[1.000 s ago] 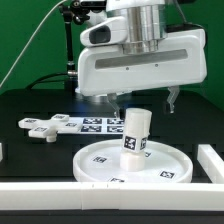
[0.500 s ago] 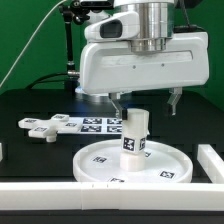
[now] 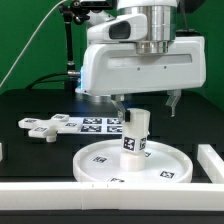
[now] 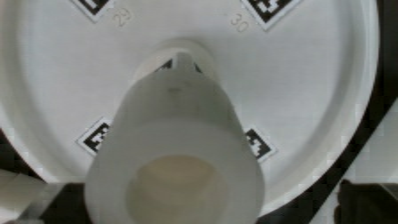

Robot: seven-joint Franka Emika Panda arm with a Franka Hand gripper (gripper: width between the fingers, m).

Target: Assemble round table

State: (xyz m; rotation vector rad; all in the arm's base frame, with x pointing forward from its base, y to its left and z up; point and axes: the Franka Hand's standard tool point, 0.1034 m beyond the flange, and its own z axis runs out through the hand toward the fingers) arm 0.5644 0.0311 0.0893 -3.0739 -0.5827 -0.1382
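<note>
Tool (image 3: 146, 104): mine, fingers spread, holding nothing, fingers down on either side of the leg's top. Leg: upright at the middle of the round disc (image 3: 100, 168), on the worktop (image 3: 30, 150). Hazard: if I descend off-centre, one finger could strike the leg's side and tip it; I cannot tell how firmly it is seated. Edges: border frame (image 3: 212, 160) near the disc's rim on the exterior view's right; base piece (image 3: 42, 126) well apart on the exterior view's left. Open room: straight up.

Robotics lab test bench, plain green backdrop (image 3: 25, 40), matte black tabletop (image 3: 25, 105), flat marker board (image 3: 95, 124) of square tags, white border frame (image 3: 212, 160), robot arm (image 3: 150, 15) overhead.
</note>
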